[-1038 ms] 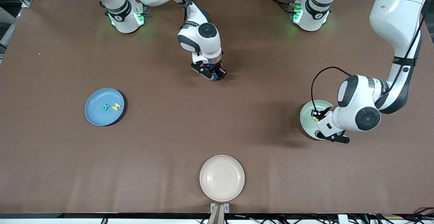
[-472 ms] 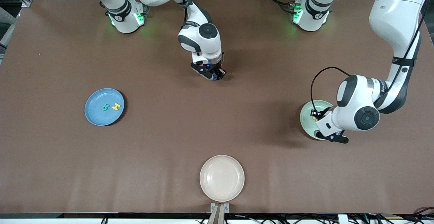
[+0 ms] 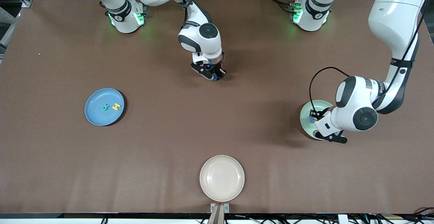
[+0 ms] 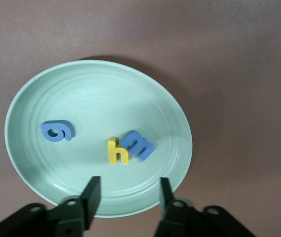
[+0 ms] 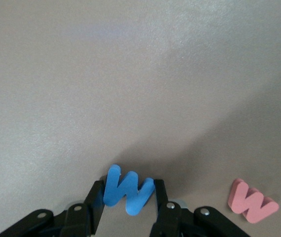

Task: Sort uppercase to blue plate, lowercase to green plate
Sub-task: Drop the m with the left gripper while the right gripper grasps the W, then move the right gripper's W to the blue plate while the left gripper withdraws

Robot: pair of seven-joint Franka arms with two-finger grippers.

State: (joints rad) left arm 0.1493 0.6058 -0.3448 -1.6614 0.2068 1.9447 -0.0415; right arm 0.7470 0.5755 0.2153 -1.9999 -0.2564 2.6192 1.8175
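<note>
My right gripper (image 5: 128, 193) is down at the table's middle, toward the robots' bases, shut on the blue capital W (image 5: 126, 186). A small red w (image 5: 252, 202) lies on the table beside it. The blue plate (image 3: 95, 115), toward the right arm's end, holds a teal B (image 3: 105, 107) and a yellow H (image 3: 116, 107). My left gripper (image 4: 129, 193) hangs open over the rim of the green plate (image 4: 96, 89). In that plate lie a blue round g (image 4: 57, 131), a yellow h (image 4: 117, 152) and a blue comb-shaped letter (image 4: 139, 146) that touches the h.
A cream plate (image 3: 222, 178) with nothing in it sits at the table's edge nearest the front camera, midway between the two arms. The left arm's wrist covers part of the green plate (image 3: 307, 115) in the front view.
The left gripper has opened and the blue comb-shaped letter now lies in the green plate. The right gripper's fingers have closed onto the blue W.
</note>
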